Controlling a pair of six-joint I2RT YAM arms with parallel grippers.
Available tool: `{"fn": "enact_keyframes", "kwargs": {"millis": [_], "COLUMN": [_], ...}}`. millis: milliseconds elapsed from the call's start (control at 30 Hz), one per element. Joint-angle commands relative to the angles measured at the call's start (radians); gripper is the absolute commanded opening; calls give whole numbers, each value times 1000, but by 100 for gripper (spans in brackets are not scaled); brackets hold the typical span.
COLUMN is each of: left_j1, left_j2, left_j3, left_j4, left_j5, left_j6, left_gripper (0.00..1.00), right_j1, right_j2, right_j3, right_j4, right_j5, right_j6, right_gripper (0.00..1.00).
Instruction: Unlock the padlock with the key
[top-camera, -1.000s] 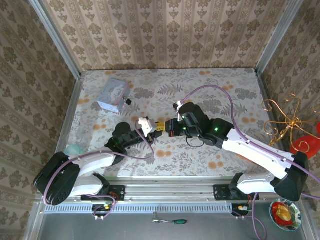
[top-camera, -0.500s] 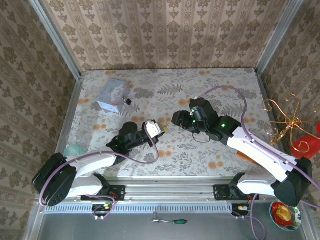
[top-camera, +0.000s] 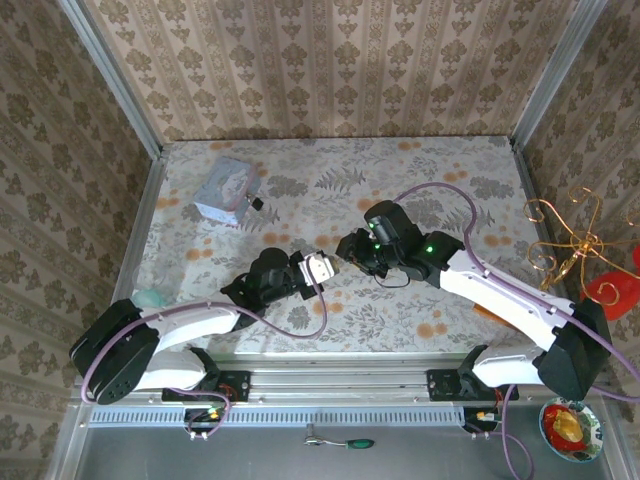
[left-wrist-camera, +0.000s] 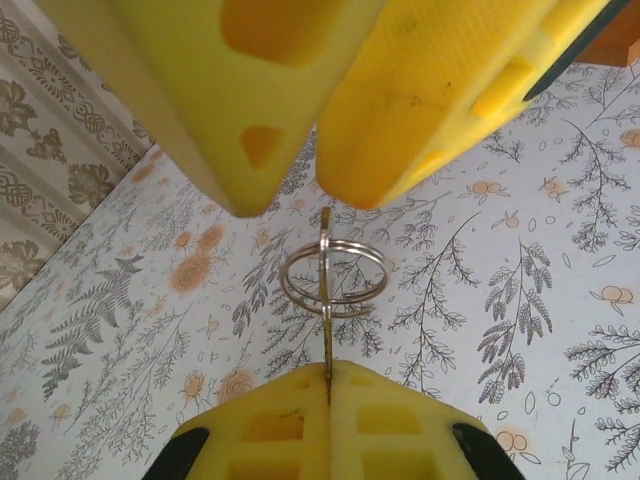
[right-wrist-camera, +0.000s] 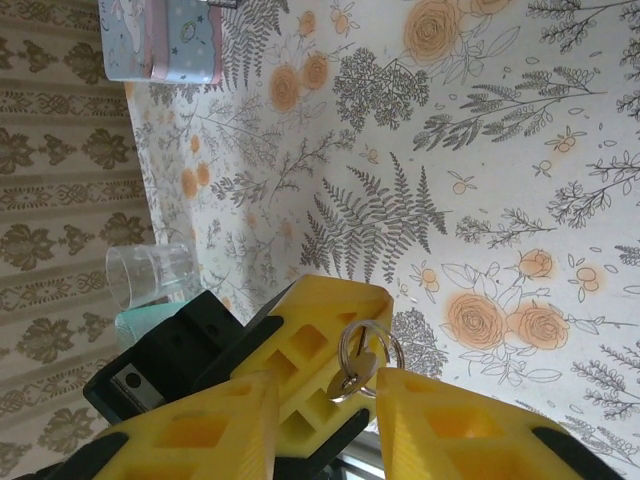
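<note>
Key (left-wrist-camera: 326, 335) pinched tight in left claw (left-wrist-camera: 328, 378), right claw (right-wrist-camera: 328, 388) part-open astride it, gripping nothing; padlock (top-camera: 256, 203) sits untouched far left by blue tin (top-camera: 225, 190), so unlocking not begun.

A light blue tin (top-camera: 225, 190) sits in the upper left of the flowery table cover (top-camera: 450, 170). Brown patterned wallpaper (top-camera: 340, 70) rises behind it. A tool with a green handle (top-camera: 354, 442) lies at the bottom middle. At the right edge are a gold wire thing (top-camera: 565, 235), something red (top-camera: 612, 290) and a small bowl (top-camera: 570, 428). In the right wrist view, a clear cup (right-wrist-camera: 150, 275) stands at the left.
</note>
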Motion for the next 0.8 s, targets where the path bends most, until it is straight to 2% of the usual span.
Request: {"fn": "enact_keyframes", "kwargs": {"millis": [0, 300, 600, 633, 700, 767], "left_j1": [-9, -20, -22, -22, -22, -19], "left_j2": [11, 14, 18, 16, 12, -4], "left_j3": [31, 40, 27, 21, 8, -13], "left_j4": [2, -11, 25, 41, 79, 126], "left_j5": [-9, -10, -58, -73, -113, -150], "left_j6": [33, 48, 34, 29, 11, -18], "left_gripper": [0, 0, 0, 2, 17, 27], "right_j1": [4, 4, 4, 4, 5, 3], "right_j2": [17, 42, 34, 28, 19, 2], "right_j3": [10, -7, -16, -19, -26, -42], "right_j4": [2, -10, -1, 2, 19, 55], "right_j5": [-16, 4, 19, 21, 26, 31], "right_j6": [17, 26, 11, 11, 6, 0], "right_gripper": [30, 25, 2, 0, 0, 0]}}
